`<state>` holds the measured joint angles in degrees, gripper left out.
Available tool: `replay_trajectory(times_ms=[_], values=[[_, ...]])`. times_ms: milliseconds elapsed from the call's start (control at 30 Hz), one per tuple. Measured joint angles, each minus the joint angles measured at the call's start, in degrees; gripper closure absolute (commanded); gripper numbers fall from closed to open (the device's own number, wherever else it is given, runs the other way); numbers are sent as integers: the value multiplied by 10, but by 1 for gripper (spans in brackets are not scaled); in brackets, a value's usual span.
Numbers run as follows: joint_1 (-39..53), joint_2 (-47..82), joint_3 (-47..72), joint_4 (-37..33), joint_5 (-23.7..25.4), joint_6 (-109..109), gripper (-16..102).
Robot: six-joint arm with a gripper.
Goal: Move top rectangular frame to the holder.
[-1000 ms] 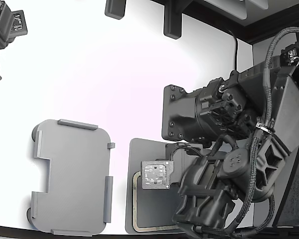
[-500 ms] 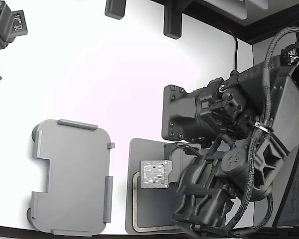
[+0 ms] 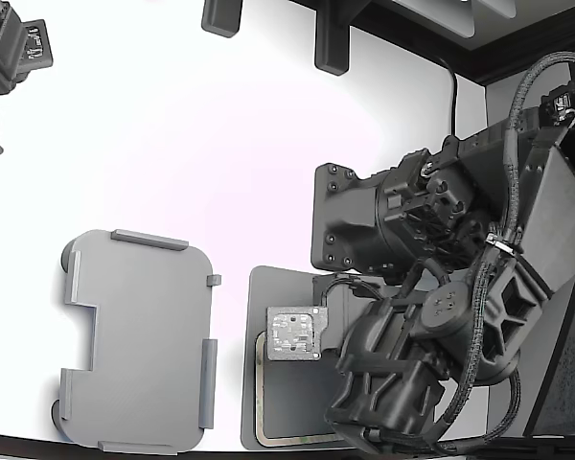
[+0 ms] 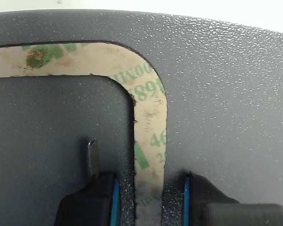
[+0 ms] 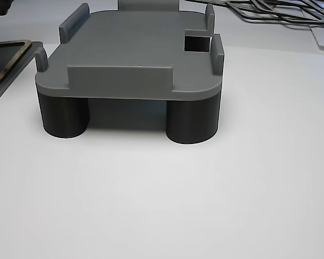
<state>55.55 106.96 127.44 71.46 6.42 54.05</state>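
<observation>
Now the gripper (image 4: pixel 149 197) sits low over the dark mat (image 4: pixel 226 94), its fingers (image 4: pixel 101 200) apart on either side of the frame (image 4: pixel 151 136), which lies flat there. Well apart stands the holder (image 3: pixel 139 340).

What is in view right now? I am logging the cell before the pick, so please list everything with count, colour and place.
Rectangular frame: one seen, tan with green print, lying on the dark mat, one side between the end effector's fingers.
Dark mat: one, dark grey, under the frame, at the table's near edge in the exterior view.
Holder: one, light grey with raised tabs and a stepped notch, on dark round feet, to the exterior view's left of the mat, nothing on it.
Table: one, white.
Thin frames: a loose pile, dark, behind the holder in the other view.
Arm: one, black, over the mat.
End effector: one, open, fingers straddling the frame.
</observation>
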Motion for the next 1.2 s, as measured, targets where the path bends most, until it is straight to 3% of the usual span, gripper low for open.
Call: replay_trajectory(times_ms=[167,333,433,633,967,1200], values=[[0,-1,2,-4,-1,2,36],[-1,-2,2,-4,-2,4,77],[-6,-2,2,-4,-4,5,96],[-19,-12,-29,40,-17,3,97],[-23,-11,-226,218,4,170,97],[-47,-35,-339,229,19,359,97]])
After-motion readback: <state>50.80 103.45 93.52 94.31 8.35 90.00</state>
